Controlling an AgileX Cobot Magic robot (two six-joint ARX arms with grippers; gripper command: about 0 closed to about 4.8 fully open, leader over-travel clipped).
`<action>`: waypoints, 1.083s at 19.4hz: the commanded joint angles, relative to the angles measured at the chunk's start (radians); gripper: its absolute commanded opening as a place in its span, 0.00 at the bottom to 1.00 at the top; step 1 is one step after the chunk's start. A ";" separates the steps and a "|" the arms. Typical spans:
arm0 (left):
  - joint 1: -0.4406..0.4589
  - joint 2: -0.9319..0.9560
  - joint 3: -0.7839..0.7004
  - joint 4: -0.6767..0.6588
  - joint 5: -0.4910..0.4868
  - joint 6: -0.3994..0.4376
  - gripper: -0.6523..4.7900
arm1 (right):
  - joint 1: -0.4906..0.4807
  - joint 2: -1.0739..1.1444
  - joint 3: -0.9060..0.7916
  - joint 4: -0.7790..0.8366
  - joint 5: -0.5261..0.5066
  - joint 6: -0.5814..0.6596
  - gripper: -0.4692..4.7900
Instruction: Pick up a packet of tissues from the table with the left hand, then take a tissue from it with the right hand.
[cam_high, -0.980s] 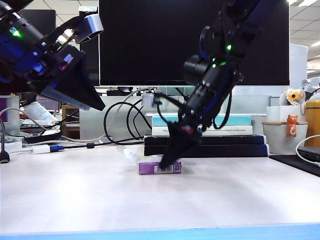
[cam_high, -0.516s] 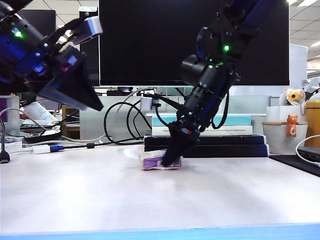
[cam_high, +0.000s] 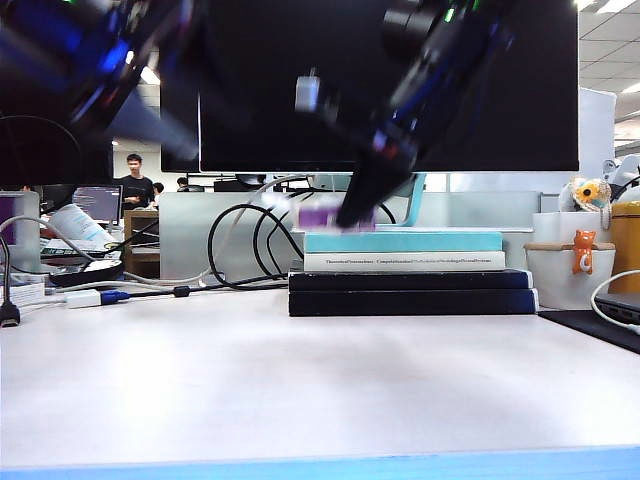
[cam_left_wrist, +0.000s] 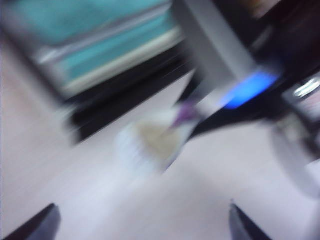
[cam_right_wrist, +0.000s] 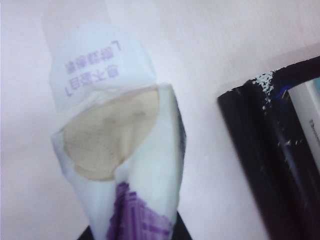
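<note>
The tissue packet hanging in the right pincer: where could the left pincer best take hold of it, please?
Probably the tissue packet's free end with the peeled-open flap, opposite the right pincer, which pinches the purple end. The left pincer could close across the flat faces there.

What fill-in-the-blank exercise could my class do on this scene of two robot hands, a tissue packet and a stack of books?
1. The hand gripping the packet of tissues in the air above the books is the robot's ____ one.
2. The packet's wrapper is white and ____.
3. The other hand, clear of the packet, holds nothing and its jaws stand ____.

Missing words: right; purple; open.
</note>
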 joint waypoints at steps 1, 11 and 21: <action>-0.030 -0.015 0.047 -0.008 0.101 -0.062 0.89 | 0.002 -0.047 0.003 -0.088 -0.014 0.017 0.16; -0.104 -0.012 0.065 -0.114 -0.087 -0.034 0.84 | 0.003 -0.186 0.003 -0.183 -0.238 0.024 0.09; -0.104 -0.019 0.065 -0.119 0.176 -0.151 0.84 | 0.047 -0.194 -0.042 -0.106 0.020 0.011 0.09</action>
